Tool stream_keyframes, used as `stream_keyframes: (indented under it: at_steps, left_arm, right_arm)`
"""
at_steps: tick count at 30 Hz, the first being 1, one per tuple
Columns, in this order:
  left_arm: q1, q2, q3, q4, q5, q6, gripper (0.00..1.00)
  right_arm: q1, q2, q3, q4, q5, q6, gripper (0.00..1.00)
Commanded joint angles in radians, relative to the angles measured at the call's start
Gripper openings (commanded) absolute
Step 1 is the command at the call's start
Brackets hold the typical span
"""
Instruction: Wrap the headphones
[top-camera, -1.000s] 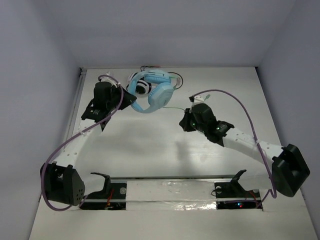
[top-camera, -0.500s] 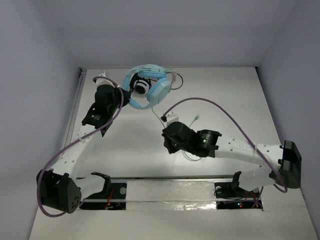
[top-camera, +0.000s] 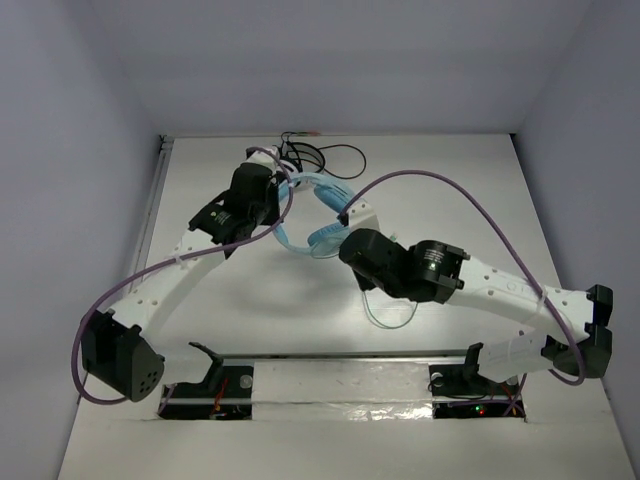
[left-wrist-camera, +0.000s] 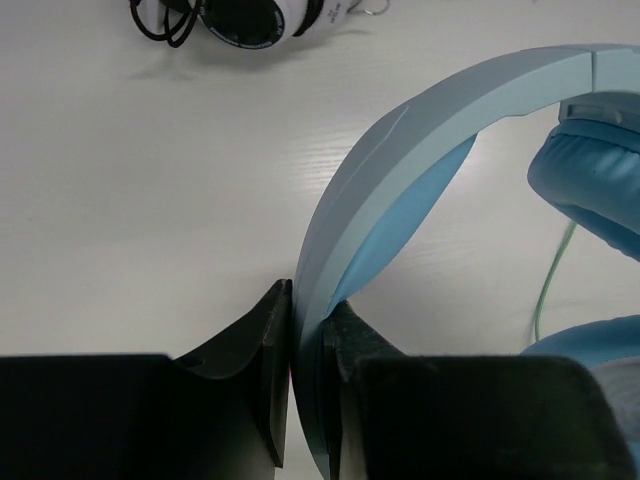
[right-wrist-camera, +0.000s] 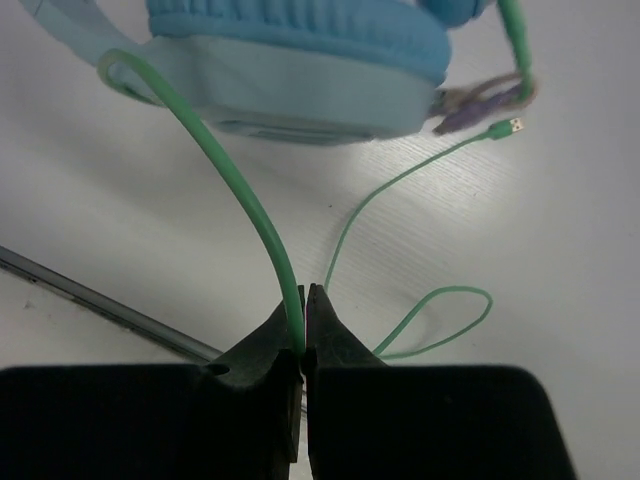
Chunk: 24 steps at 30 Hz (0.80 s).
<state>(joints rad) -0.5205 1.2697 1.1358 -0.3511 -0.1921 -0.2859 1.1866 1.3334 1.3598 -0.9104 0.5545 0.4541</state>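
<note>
Seen from above, a white surface (top-camera: 250, 300) is boxed in by pale grey walls (top-camera: 80, 120) on the left, far and right sides, with a metal rail (top-camera: 340, 355) running along the near edge in front of the arm bases.

The light blue over-ear headphones with padded ear cups (top-camera: 322, 240) sit a little past the middle of the surface, between the two arms and well apart from the side walls. The left gripper (left-wrist-camera: 305, 300) is clamped on the wide headband, one finger on each face of the band. The band arches up and to the right from there, towards a blue ear cup (left-wrist-camera: 590, 190) at the right edge of that view.

The right gripper (right-wrist-camera: 304, 305) is pinched closed on the thin pale-green cable (right-wrist-camera: 235, 190), just beneath an ear cup. From the pinch the cable curves up to the cup. More cable lies loose on the surface in a small loop, and its plug end (right-wrist-camera: 505, 127) rests beside the cup.

Smaller black-and-white headphones (left-wrist-camera: 250, 18) with a coiled black cable (top-camera: 315, 155) lie close to the far wall, beyond the blue pair.

Bare white surface shows along the left side, across the far right corner, and between the loose loop and the rail.
</note>
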Motion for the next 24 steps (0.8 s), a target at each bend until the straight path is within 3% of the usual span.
stream_keyframes:
  at_steps: [1, 7, 12, 17, 20, 24]
  left_arm:
    - [-0.013, -0.013, 0.139, -0.072, 0.137, 0.163, 0.00]
    - [-0.042, -0.016, 0.059, -0.045, 0.355, 0.220, 0.00]
    - [-0.052, -0.041, -0.024, 0.035, 0.515, 0.226, 0.00]
    - [-0.072, -0.052, -0.064, 0.058, 0.591, 0.238, 0.00]
    - [-0.072, -0.085, -0.077, 0.063, 0.611, 0.243, 0.00]
    - [-0.072, -0.118, -0.088, 0.080, 0.690, 0.241, 0.00]
  right_arm:
    - [0.011, -0.024, 0.084, -0.094, 0.067, -0.055, 0.02]
    - [0.011, 0.001, 0.153, -0.139, 0.094, -0.106, 0.02]
    - [0.011, -0.002, 0.165, -0.168, 0.172, -0.130, 0.09]
    - [0.002, 0.016, 0.182, -0.165, 0.235, -0.154, 0.23]
    - [-0.021, 0.020, 0.170, -0.153, 0.323, -0.129, 0.23]
    - [-0.064, -0.016, 0.110, -0.021, 0.289, -0.167, 0.24]
